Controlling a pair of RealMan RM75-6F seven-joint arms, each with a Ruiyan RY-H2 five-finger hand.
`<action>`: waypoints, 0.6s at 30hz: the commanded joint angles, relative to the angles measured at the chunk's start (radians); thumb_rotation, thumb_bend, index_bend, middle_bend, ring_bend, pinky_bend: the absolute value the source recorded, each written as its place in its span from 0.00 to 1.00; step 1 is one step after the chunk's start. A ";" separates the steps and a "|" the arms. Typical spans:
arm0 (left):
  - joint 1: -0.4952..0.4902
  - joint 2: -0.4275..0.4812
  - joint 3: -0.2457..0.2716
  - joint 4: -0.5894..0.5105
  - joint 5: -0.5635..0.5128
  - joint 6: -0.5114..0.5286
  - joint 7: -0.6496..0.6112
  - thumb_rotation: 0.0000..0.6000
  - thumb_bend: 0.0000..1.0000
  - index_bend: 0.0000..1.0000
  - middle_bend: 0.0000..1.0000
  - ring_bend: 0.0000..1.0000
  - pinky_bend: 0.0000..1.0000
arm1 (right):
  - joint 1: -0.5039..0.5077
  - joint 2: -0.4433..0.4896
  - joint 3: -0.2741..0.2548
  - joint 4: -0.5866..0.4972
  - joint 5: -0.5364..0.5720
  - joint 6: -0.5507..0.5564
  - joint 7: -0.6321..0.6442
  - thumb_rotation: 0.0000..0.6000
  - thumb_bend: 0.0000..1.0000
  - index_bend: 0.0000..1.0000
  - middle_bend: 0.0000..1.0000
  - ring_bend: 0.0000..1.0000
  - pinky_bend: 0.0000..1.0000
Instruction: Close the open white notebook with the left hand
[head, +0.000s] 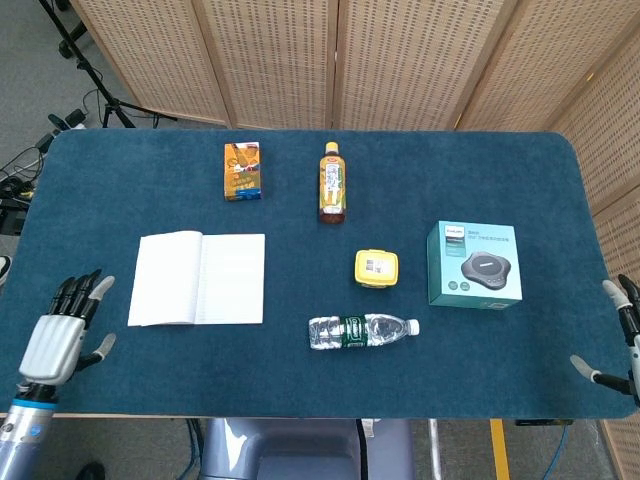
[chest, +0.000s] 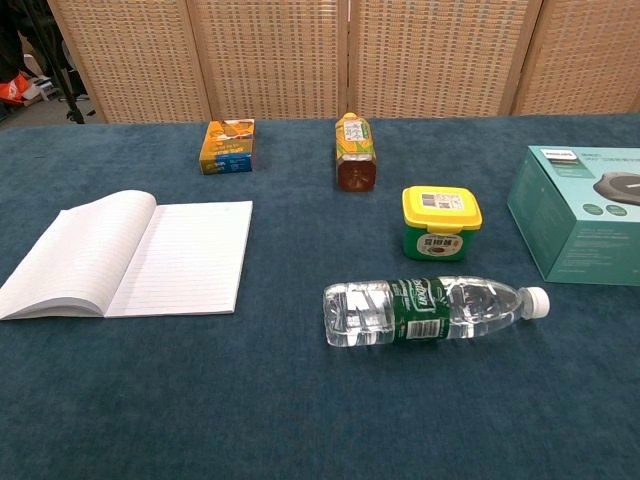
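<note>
Left hand (head: 55, 340) hovers at bench (head: 470, 170) corner, fingers (head: 78, 293) spread, holding nothing.
One white notebook (head: 198, 279) lies open just right of it; two bottles, two boxes, one yellow tub; right hand (head: 618, 340) empty, open.

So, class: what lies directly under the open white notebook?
The open white notebook lies flat on the blue table; only that cloth shows around its edges. Whatever may sit beneath its pages is covered.

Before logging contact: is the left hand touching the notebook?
No, the left hand sits apart from the notebook, blue table between them.
</note>
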 joint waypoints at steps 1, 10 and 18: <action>-0.043 -0.092 -0.010 0.088 -0.005 -0.044 -0.001 1.00 0.33 0.00 0.00 0.00 0.00 | 0.000 0.004 0.001 0.004 0.001 -0.001 0.013 1.00 0.00 0.00 0.00 0.00 0.00; -0.081 -0.200 -0.015 0.178 -0.042 -0.094 0.012 1.00 0.33 0.00 0.00 0.00 0.00 | -0.002 0.010 -0.001 0.010 -0.003 -0.001 0.040 1.00 0.00 0.00 0.00 0.00 0.00; -0.094 -0.248 -0.008 0.233 -0.077 -0.131 0.019 1.00 0.33 0.00 0.00 0.00 0.00 | -0.002 0.016 0.002 0.017 0.003 -0.004 0.070 1.00 0.00 0.00 0.00 0.00 0.00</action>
